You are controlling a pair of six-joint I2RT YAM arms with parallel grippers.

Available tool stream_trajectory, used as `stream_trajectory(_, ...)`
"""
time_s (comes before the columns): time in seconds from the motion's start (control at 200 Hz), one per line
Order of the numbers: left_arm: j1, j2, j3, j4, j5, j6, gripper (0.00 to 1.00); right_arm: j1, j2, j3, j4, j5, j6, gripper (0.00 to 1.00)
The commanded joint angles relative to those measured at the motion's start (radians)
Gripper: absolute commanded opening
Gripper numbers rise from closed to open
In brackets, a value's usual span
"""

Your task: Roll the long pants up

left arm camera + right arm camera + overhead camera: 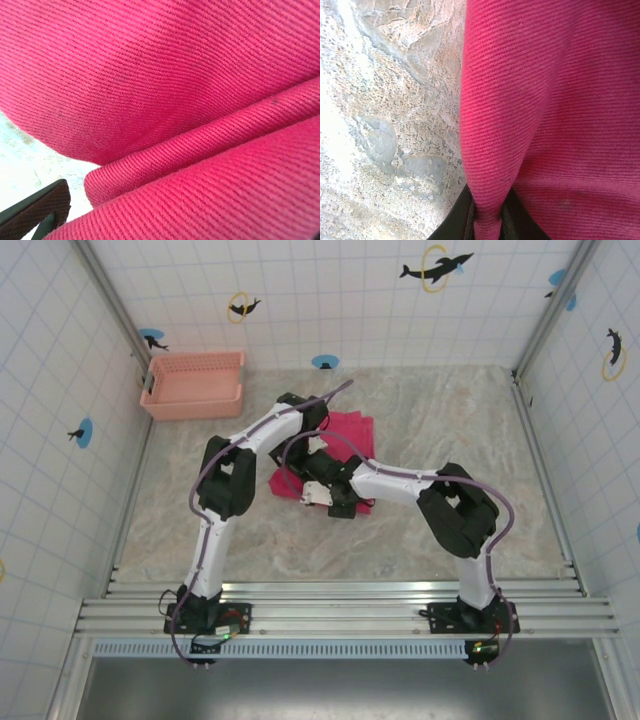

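- Sitting at the far left of the surface point(450, 430), against the tiled wall, the salmon basket point(192, 386) is well apart from the work and seems to play no part in this step.
- The left claw point(305, 437) hangs over the left side of the long pants point(350, 432). In its wrist view one dark finger point(35, 210) sits at the lower left corner with cloth bulging past it, so this claw reads as spread wide and gripping nothing. It is probably placed there to steady or tuck the bundle while the other arm works.
- The long pants lie as a compact pink-red heap at the middle of the surface, under both arms. Layered folds show in the left wrist view. How many turns of roll are made cannot be told.
- The right claw point(487, 220) is at the near-left edge of the heap, pressed together on a narrow ridge of the cloth, with bare surface just to the left of it. Pinching the edge this way would let it lift the fold and carry it over the rest, which rolling seems to call for.
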Motion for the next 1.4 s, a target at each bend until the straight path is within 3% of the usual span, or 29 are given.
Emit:
stream_trajectory(0.0,-0.004,-0.015,-0.04,-0.03,-0.005,0.031,0.97,-0.047,0.007,-0.011,-0.065,-0.166,0.051,0.09)
stream_trajectory(0.15,0.024,-0.049,-0.039,-0.04,-0.001,0.046,0.97,-0.059,-0.019,-0.007,-0.11,-0.318,0.065,0.05)
stream_trajectory(0.285,0.08,-0.1,-0.017,-0.076,-0.003,0.061,0.97,-0.079,0.005,0.094,-0.256,-0.554,0.068,0.06)
stream_trajectory(0.49,0.162,-0.229,-0.003,-0.119,-0.094,0.081,0.97,-0.099,0.034,0.167,-0.384,-0.802,0.106,0.06)
stream_trajectory(0.56,0.177,-0.279,-0.02,-0.117,-0.127,0.08,0.97,-0.129,0.055,0.185,-0.436,-0.933,0.12,0.06)
stream_trajectory(0.671,0.18,-0.338,-0.057,-0.115,-0.175,0.087,0.97,-0.189,0.07,0.189,-0.472,-1.238,0.161,0.06)
stream_trajectory(0.816,0.179,-0.364,-0.084,-0.122,-0.166,0.086,0.97,-0.272,0.104,0.184,-0.409,-1.477,0.277,0.07)
stream_trajectory(1.056,0.17,-0.342,-0.076,-0.142,-0.118,0.086,0.97,-0.351,0.22,0.273,-0.398,-1.495,0.382,0.09)
stream_trajectory(1.321,0.115,-0.31,-0.01,-0.168,-0.098,0.057,0.97,-0.469,0.274,0.304,-0.383,-1.35,0.426,0.07)
stream_trajectory(1.396,0.094,-0.292,0.018,-0.173,-0.087,0.04,0.97,-0.51,0.264,0.289,-0.282,-1.296,0.53,0.07)
